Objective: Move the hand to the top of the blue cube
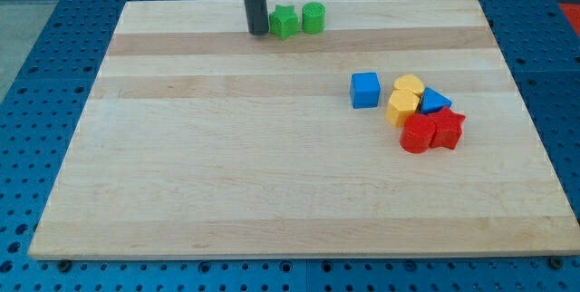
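My tip [258, 33] rests on the wooden board [227, 192] near the view's top edge, just left of two green blocks [284, 22] [314, 17]; being a bare rod, it grasps nothing. The blue cube [365, 90] sits well apart, right of centre. Beside it cluster two yellow blocks [409, 85] [402, 108], a blue wedge-like block [435, 102] and two red blocks [418, 134] [448, 129].

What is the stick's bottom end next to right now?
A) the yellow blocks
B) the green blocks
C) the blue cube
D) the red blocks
B: my tip sits just left of the two green blocks near the view's top, far from the blue cube.
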You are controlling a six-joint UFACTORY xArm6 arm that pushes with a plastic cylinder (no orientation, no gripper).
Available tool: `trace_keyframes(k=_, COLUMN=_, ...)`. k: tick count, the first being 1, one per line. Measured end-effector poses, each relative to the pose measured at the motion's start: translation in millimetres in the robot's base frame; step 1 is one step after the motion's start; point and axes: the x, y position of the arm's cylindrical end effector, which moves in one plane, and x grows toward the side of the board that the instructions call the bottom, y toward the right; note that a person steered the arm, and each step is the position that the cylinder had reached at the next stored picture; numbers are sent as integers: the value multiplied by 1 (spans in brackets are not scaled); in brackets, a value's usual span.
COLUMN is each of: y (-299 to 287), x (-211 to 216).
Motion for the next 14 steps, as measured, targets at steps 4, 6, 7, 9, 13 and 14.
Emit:
trace_keyframes(k=4, y=12, x=42)
trace_keyframes(k=6, y=17, x=67)
trace_keyframes(k=7, y=18, x=67)
trace_keyframes(k=9, y=38, x=58)
trace_keyframes(k=13, y=99, x=54)
trace_keyframes(k=14, y=124, x=54)
